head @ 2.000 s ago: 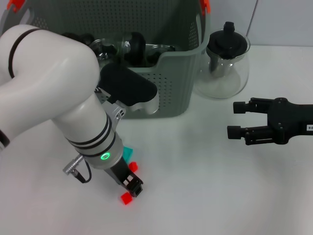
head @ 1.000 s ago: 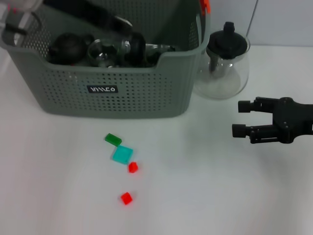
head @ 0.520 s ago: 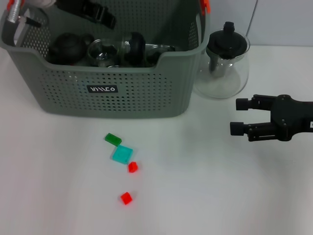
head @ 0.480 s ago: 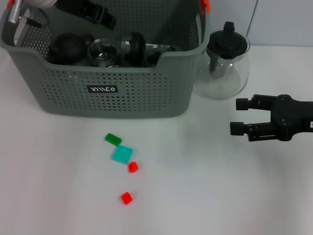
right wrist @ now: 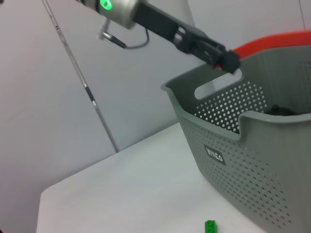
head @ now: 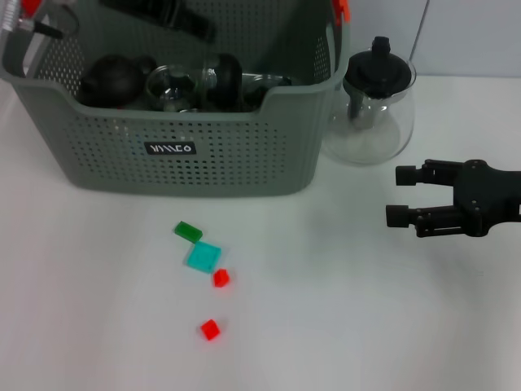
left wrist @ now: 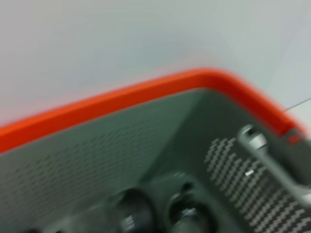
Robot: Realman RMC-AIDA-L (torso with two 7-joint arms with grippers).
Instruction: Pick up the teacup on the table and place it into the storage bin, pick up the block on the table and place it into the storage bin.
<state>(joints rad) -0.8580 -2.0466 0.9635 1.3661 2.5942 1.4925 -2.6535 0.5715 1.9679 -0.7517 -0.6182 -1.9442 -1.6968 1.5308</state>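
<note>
While the right gripper (head: 394, 195) hangs spread apart over the table (head: 342, 309), the left gripper (right wrist: 224, 60) is open above the storage bin (head: 203, 155).

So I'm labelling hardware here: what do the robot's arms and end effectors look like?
The right end effector is matte black, with two blocky parallel fingers. The left arm has a silver collar with a green light, a thin black cable and a black end effector.

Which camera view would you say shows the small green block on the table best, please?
The head view: the green block lies fully visible before the storage bin, beside the other blocks. The right wrist view catches it only at the picture's edge; the left wrist view misses it.
</note>
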